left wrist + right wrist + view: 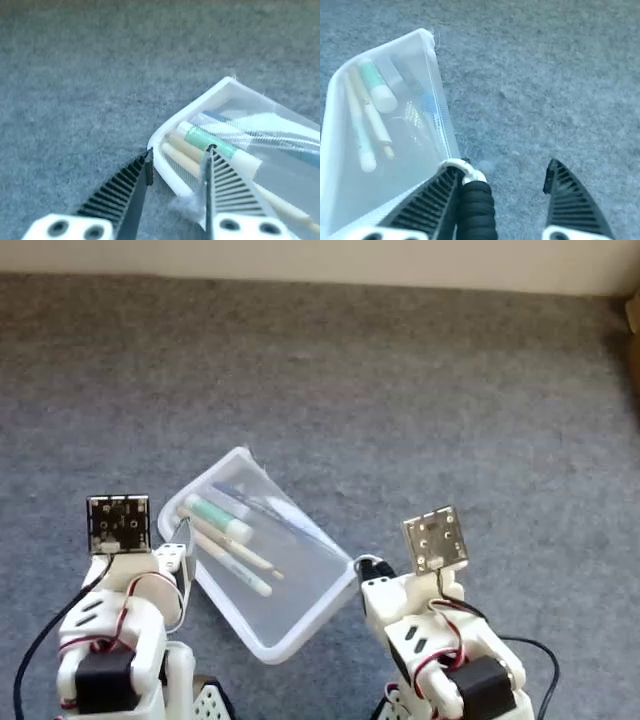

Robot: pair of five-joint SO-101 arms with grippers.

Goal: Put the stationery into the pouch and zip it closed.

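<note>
A translucent white zip pouch [300, 600] lies slantwise on the grey felt tabletop [400, 390] between the arms, with the green-capped marker and slim cream and blue pens [225, 530] already inside. Its long axis runs from the left gripper [179, 155], spread astride the near corner, toward the right gripper [502, 170], also spread, one jaw touching the far-edge corner. The zip edge ends there, so the right arm looks nearer for closing.
</note>
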